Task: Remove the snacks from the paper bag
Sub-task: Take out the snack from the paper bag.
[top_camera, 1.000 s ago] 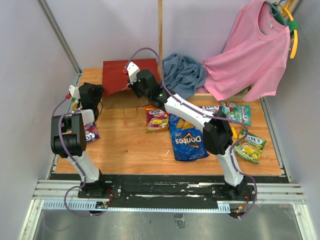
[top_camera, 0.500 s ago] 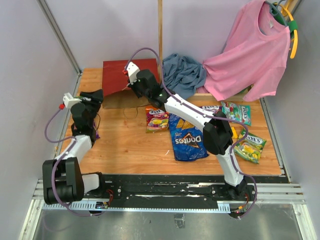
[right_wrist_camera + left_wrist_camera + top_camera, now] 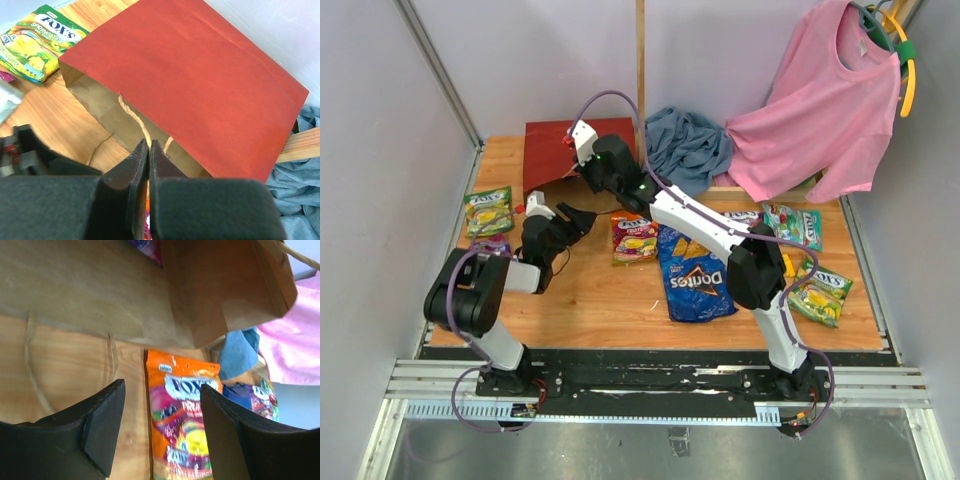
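The paper bag [image 3: 190,85] lies on its side at the back of the tabletop [image 3: 590,300]. The right gripper [image 3: 149,142] has its jaws pinched shut on the cord handle [image 3: 131,112], seemingly to lift the upper lip so the mouth gapes. The left gripper [image 3: 162,387] hovers just before that mouth, jaws well apart and empty, placed to reach in. Outside lie a red-orange packet [image 3: 182,425], the Doritos bag [image 3: 695,275] and a green packet [image 3: 488,210] — whether more remain inside is hidden.
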`<state>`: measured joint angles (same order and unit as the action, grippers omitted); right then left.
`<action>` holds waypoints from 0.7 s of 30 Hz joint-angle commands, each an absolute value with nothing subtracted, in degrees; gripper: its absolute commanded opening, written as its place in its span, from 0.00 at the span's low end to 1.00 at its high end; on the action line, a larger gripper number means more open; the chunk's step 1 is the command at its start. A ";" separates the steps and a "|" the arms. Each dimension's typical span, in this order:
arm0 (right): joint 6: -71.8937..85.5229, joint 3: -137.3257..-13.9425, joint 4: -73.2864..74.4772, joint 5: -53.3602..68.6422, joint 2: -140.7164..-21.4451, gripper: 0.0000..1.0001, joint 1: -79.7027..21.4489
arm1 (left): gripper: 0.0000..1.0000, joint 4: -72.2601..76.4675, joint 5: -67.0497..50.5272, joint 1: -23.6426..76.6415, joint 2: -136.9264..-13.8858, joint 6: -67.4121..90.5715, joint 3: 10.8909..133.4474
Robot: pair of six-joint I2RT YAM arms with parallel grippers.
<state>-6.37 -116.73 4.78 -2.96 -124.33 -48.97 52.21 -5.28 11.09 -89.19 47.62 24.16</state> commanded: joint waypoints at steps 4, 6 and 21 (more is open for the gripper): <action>-5.67 -118.62 5.05 -2.40 -122.28 0.01 -48.52 | 0.64 67.47 -5.02 11.54 -105.75 42.39 35.14; -6.19 -120.18 6.05 -2.34 -123.09 0.01 -48.52 | 0.63 70.03 -5.06 11.57 -109.44 42.29 37.98; -6.86 -122.85 7.47 -2.94 -123.91 0.01 -47.40 | 0.62 45.63 9.22 13.32 -122.79 45.26 64.05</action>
<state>-6.48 -120.62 7.99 -2.92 -124.42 -48.10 55.02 4.05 11.62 -121.62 43.90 58.96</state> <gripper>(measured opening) 0.023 0.613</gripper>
